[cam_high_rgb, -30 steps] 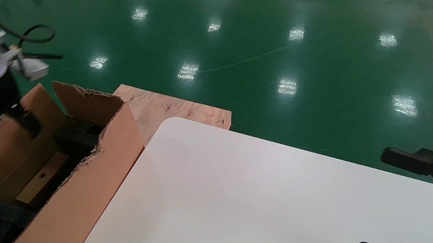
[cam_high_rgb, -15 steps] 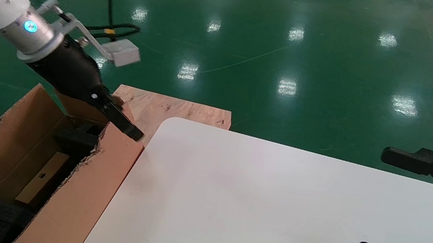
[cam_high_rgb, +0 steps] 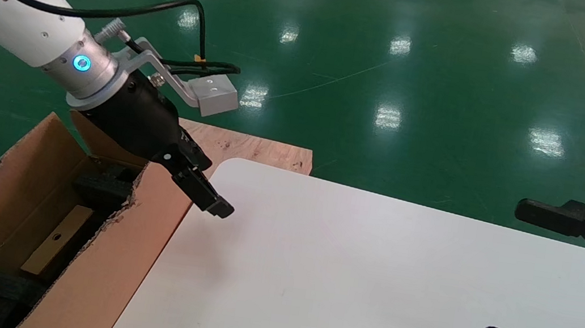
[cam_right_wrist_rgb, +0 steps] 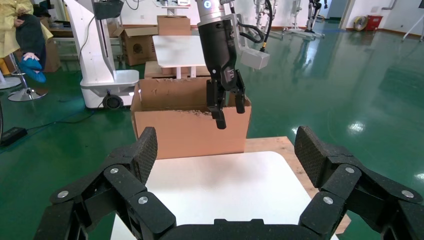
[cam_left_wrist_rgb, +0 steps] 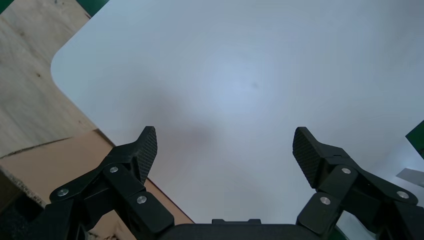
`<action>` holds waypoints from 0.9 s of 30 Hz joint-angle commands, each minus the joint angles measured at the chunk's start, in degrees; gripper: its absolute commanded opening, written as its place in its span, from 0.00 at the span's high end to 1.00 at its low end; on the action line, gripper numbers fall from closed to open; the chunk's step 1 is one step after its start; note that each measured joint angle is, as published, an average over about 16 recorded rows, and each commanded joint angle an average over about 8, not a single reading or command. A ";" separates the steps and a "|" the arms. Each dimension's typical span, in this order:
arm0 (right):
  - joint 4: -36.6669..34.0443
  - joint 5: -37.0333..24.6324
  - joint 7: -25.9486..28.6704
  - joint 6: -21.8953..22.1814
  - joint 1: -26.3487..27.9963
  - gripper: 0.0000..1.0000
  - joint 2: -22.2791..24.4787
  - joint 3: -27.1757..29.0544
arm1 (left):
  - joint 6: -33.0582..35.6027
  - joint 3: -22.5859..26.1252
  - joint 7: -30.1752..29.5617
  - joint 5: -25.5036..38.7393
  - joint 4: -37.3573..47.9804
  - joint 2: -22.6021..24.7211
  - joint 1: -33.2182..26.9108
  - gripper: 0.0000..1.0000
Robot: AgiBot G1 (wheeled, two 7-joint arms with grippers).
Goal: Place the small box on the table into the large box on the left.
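Note:
The small box (cam_high_rgb: 56,239), brown with a round hole, lies down inside the large box (cam_high_rgb: 131,256), between pieces of black foam (cam_high_rgb: 100,185). My left gripper (cam_high_rgb: 210,201) hangs open and empty just above the white table's (cam_high_rgb: 366,289) rounded far-left corner, beside the large box's right wall. The left wrist view shows the left gripper (cam_left_wrist_rgb: 225,140) with only the bare table (cam_left_wrist_rgb: 240,60) between its wide-apart fingers. My right gripper (cam_high_rgb: 512,273) stays open and empty over the table's right side. The right wrist view sees the right gripper (cam_right_wrist_rgb: 225,137), the large box (cam_right_wrist_rgb: 190,130) and, farther off, the left gripper (cam_right_wrist_rgb: 226,107).
A bare plywood board (cam_high_rgb: 249,149) juts out behind the table's far-left corner, next to the large box. Green floor (cam_high_rgb: 396,75) surrounds the table. Beyond the large box stand a white robot base (cam_right_wrist_rgb: 105,75) and more cartons (cam_right_wrist_rgb: 137,47).
My left arm has risen out of the large box and swung right, over its right wall, to the table's corner. The small box stays in the large box. The right arm has not moved.

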 commanded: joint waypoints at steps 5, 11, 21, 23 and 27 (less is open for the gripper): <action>0.00 0.00 0.00 0.00 0.00 0.00 0.00 0.00 | -0.05 -0.35 0.37 -0.07 0.24 -0.01 0.34 0.00; -0.02 0.00 -0.01 0.00 0.01 0.00 0.00 -0.01 | 0.16 -4.97 3.40 -2.08 -0.68 -0.53 4.21 0.00; -0.03 0.02 -0.02 0.00 0.02 0.00 0.01 -0.03 | 0.56 -17.54 11.42 -7.49 -3.51 -2.04 14.70 0.00; -0.03 0.02 -0.02 0.00 0.02 0.00 0.01 -0.03 | 0.65 -20.09 13.04 -8.59 -4.08 -2.34 16.83 0.00; -0.03 0.02 -0.03 0.00 0.02 0.00 0.01 -0.04 | 0.81 -25.08 16.23 -10.74 -5.20 -2.94 21.00 0.00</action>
